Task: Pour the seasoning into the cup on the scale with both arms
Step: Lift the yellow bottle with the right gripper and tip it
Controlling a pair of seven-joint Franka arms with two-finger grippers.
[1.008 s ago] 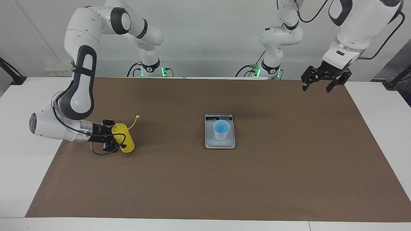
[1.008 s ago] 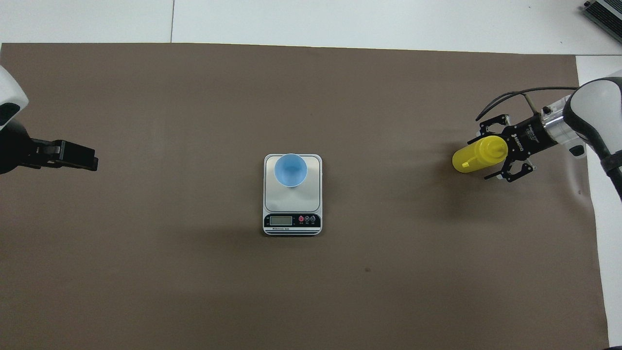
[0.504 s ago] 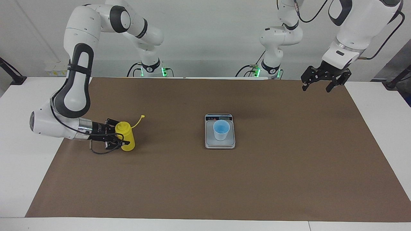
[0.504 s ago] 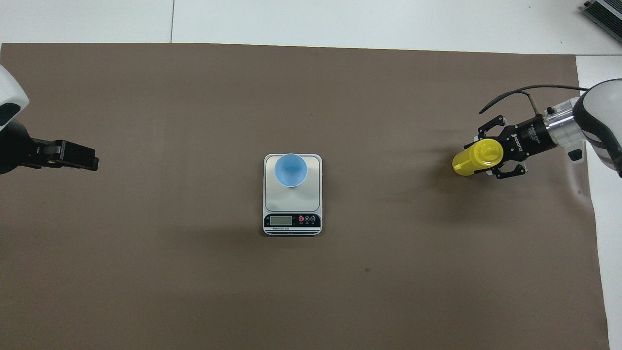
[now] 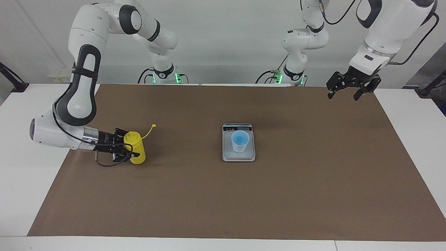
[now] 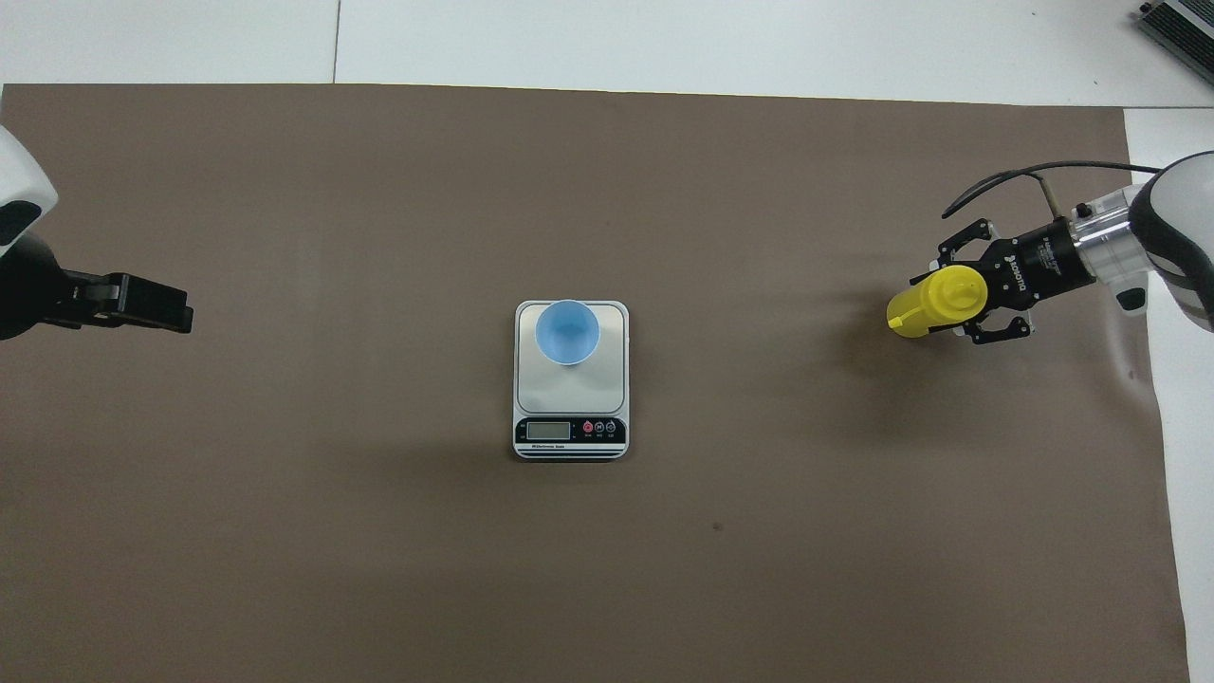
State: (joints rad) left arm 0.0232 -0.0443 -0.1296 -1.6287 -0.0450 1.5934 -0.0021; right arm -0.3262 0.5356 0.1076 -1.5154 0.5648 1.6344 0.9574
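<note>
Scale (image 6: 571, 379) at mat centre, display toward the robots. Cup (image 6: 567, 332) sits on its plate toward twelve o'clock; nothing visible inside.

Bottle (image 5: 135, 148) upright at the right arm's end, three o'clock of the scale seen from overhead. Right gripper (image 5: 126, 151) clamps its upper body. Likely light, soft-walled, squeezable; a mid-body hold suits it.

Left gripper (image 5: 344, 91) waits aloft, jaws apart.

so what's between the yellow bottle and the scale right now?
Nothing: only bare brown mat lies between the seasoning bottle, gripped by the right gripper, and the scale carrying the cup. The overhead view shows it best.
</note>
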